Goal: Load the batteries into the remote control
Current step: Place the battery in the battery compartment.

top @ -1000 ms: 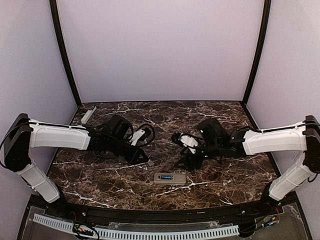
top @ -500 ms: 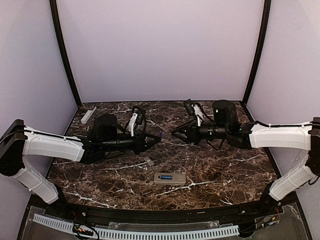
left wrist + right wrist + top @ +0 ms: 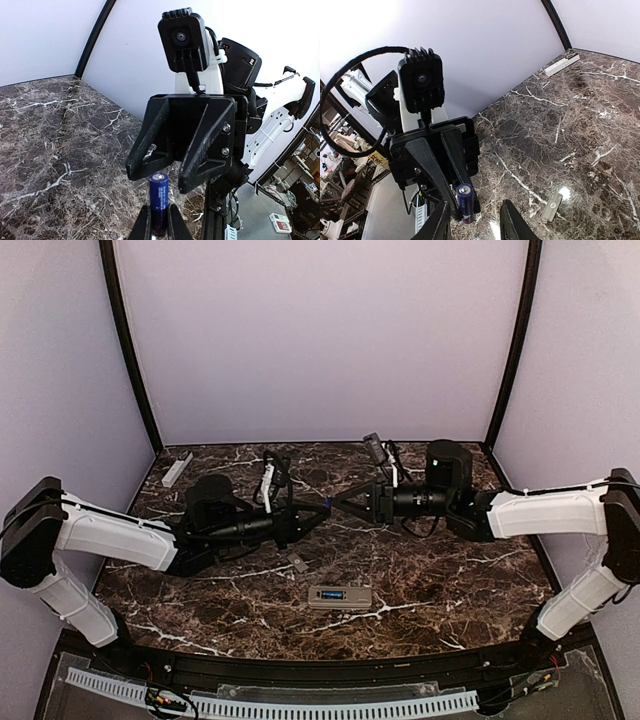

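Blue battery [image 3: 159, 205], pale remote control [image 3: 340, 596], dark brown white-veined marble table [image 3: 470, 580].

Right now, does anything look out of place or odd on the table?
Nothing looks spilled or broken. A small grey piece lies loose near the remote, apart from it, perhaps its cover. The left gripper holds a battery up in the air, not at the remote.

i find no legible text, label, brand or number in any view. the battery [image 3: 159, 200] casing shows me no readable print, and any marking on the remote control [image 3: 340, 596] is too small to read.
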`<state>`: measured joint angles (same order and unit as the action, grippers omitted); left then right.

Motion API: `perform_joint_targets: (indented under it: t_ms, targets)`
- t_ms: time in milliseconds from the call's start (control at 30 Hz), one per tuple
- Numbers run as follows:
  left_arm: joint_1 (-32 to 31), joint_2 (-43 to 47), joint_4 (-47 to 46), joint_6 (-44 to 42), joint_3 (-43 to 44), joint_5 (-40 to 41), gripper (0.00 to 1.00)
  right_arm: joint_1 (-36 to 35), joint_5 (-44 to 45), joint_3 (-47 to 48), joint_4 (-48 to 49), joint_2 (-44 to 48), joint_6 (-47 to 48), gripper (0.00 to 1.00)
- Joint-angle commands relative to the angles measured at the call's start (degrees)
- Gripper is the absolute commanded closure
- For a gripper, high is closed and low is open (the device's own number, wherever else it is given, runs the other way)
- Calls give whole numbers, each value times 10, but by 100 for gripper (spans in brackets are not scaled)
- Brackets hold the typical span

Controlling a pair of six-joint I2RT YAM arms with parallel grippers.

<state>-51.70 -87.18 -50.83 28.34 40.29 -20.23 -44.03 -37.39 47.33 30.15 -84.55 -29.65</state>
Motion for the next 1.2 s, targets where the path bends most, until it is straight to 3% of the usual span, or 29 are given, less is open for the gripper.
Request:
perform_joint_targets:
  t_ms: [0, 467, 667, 733, 900, 1000, 1167]
  targets:
    - [-5, -6, -15, 1, 7, 0, 100, 5, -30, 3, 39, -13, -15, 68]
    - [-8, -7, 19, -24, 18, -18, 100, 3, -65, 9, 32, -23, -9, 81]
    - [-11, 39, 226, -183, 53, 6, 100, 13, -35, 32, -109, 27, 50, 70]
    - [-11, 52, 322, -254, 74, 28, 100, 22, -22, 39, -177, 36, 70, 66]
    - [-11, 28, 606, -396, 169, 35, 100, 67, -33, 1, -232, 58, 64, 65]
    - [-19, 18, 680, -445, 186, 18, 100, 81, -20, -33, -260, 71, 75, 64]
    - [-22, 4, 689, -481, 188, 1, 100, 90, -16, -83, -264, 85, 73, 63]
